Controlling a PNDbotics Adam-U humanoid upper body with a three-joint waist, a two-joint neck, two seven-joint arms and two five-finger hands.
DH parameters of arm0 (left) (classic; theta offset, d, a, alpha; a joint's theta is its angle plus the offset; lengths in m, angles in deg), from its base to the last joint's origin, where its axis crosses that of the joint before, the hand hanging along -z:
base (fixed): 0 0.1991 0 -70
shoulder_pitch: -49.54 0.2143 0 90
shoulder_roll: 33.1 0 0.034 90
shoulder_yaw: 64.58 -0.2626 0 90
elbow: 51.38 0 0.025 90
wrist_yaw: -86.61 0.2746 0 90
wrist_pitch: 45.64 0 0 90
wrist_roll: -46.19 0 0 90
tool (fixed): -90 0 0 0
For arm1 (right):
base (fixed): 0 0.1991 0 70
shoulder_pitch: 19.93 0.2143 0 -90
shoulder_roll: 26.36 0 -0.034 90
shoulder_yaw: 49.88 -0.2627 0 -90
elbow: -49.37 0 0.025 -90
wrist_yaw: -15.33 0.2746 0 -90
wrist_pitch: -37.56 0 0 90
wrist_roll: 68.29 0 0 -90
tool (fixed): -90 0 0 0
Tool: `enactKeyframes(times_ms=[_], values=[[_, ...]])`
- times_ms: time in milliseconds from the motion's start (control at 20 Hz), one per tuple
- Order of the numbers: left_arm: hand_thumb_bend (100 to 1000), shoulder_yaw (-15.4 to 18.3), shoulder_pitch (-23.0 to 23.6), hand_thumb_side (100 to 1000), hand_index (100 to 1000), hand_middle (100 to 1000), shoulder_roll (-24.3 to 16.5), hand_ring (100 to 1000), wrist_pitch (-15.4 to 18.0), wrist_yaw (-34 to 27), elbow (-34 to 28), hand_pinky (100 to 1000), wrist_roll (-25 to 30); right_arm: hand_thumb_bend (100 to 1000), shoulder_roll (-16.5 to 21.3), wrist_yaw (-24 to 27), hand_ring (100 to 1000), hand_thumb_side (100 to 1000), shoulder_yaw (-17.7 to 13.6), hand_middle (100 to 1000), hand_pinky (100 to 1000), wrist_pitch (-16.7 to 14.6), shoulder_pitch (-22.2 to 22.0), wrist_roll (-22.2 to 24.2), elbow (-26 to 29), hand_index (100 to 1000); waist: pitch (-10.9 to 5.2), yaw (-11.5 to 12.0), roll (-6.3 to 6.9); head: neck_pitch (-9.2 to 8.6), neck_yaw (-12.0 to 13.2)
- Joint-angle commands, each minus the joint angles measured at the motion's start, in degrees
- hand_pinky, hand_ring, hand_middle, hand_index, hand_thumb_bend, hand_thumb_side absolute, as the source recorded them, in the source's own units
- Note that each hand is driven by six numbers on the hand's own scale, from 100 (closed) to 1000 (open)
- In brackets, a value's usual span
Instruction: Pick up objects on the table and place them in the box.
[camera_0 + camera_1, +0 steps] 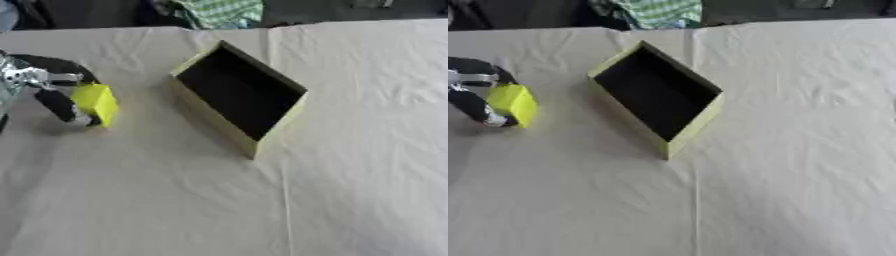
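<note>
One yellow block (96, 103), one open box (238, 95) and one robot hand show on the cloth-covered table (350, 175). The left hand (54, 95) comes in from the left edge with its dark fingers (61, 107) curled round the block: one finger arches over the block's top and far side, another runs down along its near left side to the lower corner, so the block sits between them, pinched. The box, yellow-green outside and black inside, lies askew to the right of the fingers, near but apart from them. No writing or label can be read on block or box.
</note>
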Motion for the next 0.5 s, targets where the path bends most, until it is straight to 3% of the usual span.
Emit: enactKeyframes(times_ms=[50,500], values=[[100,0.93,-0.59,467,789,646,-0.81,788,4.76,0.65,0.12,871,3.58,100,0.79,0.16,751,718,-0.75,534,746,-0.03,0.42,-0.27,0.97,818,-0.19,-0.05,0.7,-0.38,0.15],[100,2.35,-1.96,488,711,581,-2.08,732,1.72,-0.41,-6.01,825,4.09,100,0.85,0.1,752,718,-0.79,534,746,0.09,0.0,-0.39,0.97,818,-0.6,0.22,0.86,-0.16,0.09]])
